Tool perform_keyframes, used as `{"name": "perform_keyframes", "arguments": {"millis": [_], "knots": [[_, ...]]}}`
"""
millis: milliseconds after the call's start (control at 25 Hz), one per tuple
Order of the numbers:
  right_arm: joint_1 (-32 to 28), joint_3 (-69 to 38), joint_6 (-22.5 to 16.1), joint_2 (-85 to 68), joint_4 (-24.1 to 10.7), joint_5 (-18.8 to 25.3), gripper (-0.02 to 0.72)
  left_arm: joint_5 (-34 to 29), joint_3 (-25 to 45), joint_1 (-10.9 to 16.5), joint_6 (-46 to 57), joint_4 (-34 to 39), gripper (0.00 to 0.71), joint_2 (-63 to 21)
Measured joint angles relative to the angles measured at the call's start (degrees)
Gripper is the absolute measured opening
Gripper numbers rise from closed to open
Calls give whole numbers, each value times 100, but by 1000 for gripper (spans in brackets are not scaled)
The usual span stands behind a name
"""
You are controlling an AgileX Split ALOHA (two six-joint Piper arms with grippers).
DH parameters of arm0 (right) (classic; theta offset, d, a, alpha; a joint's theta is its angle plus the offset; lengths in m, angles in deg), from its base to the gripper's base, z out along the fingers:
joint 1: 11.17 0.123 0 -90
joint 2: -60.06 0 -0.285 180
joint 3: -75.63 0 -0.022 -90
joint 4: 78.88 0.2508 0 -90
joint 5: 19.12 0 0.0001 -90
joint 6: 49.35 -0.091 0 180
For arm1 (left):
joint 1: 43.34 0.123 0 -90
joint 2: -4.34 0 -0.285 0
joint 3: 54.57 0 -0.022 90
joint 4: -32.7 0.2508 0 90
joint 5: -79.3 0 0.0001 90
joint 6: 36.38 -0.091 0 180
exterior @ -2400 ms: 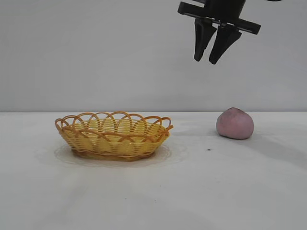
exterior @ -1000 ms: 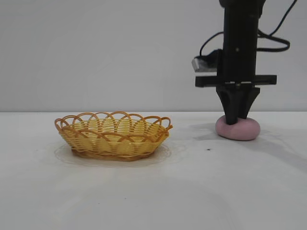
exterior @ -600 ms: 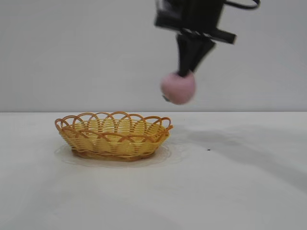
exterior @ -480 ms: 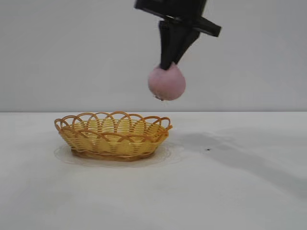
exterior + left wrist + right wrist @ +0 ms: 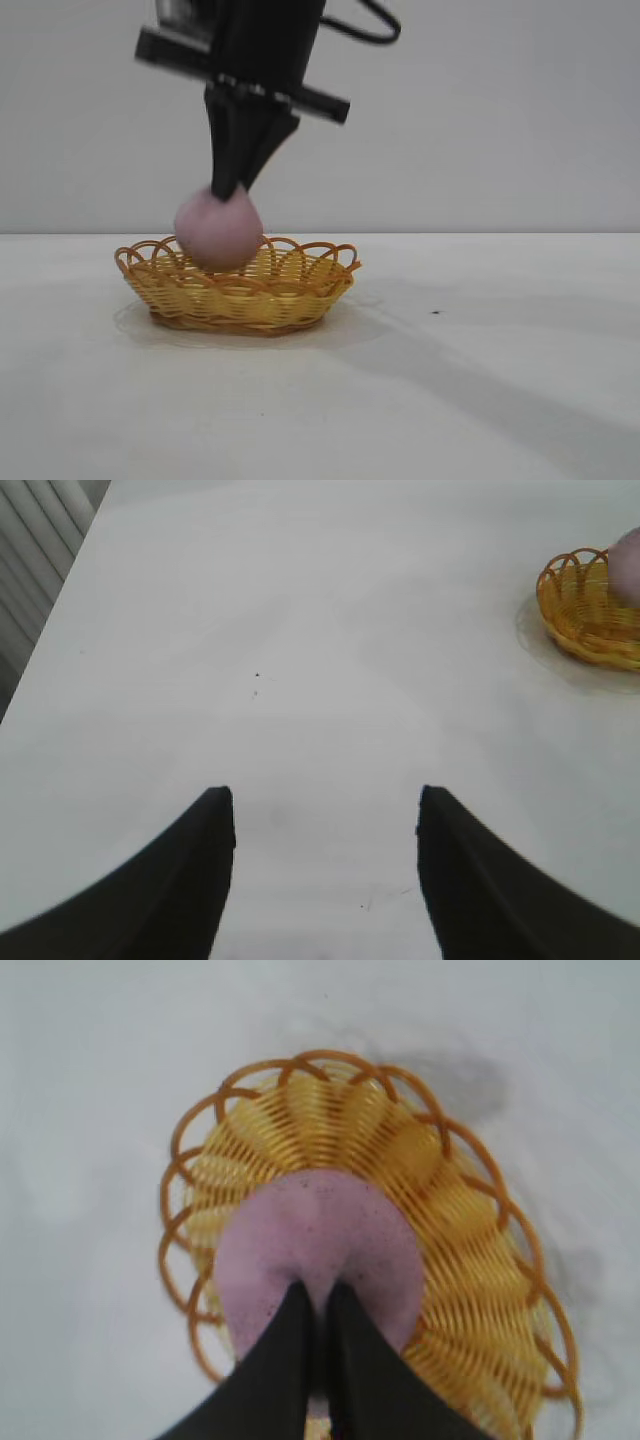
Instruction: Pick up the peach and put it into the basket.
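In the exterior view, the right hand [image 5: 228,190] is hanging over the left part of the basket [image 5: 290,290], pointing down, its fingers pinched together on the top of the peach [image 5: 218,232]. The peach is hanging in front of the basket's looped rim at about rim height; whether it is touching the weave cannot be told from here. The basket is sitting on the white bench [image 5: 480,380] (a long shadow is lying across the bench to its right).

In the left wrist view, the left hand [image 5: 325,865] is hovering over bare bench [image 5: 300,630], its two dark fingers [image 5: 190,880] standing wide apart with nothing between them. The basket [image 5: 590,615] is showing far off at the frame's edge, with a sliver of the peach [image 5: 628,565] above it.

In the right wrist view, the right hand [image 5: 318,1335] is looking straight down, its fingertips closed tight on the peach [image 5: 315,1245]. The peach is lying within the outline of the basket [image 5: 460,1230], nearer the middle than either end, and the bench [image 5: 90,1060] is showing all around the rim.
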Motion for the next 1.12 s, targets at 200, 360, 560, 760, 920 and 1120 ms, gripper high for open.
{"name": "perform_keyframes", "arguments": {"millis": [200, 360, 560, 760, 920, 1120], "knots": [[0, 0, -112, 157, -46, -114, 218, 0, 0, 0, -11, 0, 342, 0], [0, 0, -253, 80, -73, -172, 402, 0, 0, 0, -11, 0, 342, 0], [-77, 0, -679, -566, -724, -20, 424, 0, 0, -3, -21, 0, 342, 0], [-945, 10, -1153, -694, -1414, 571, 424, 0, 0, -3, -21, 0, 342, 0], [-1881, 10, -1229, -640, -1444, 771, 424, 0, 0, -3, -21, 0, 342, 0], [-2657, 10, -1233, -640, -1396, 881, 424, 0, 0, -3, -21, 0, 342, 0]]}}
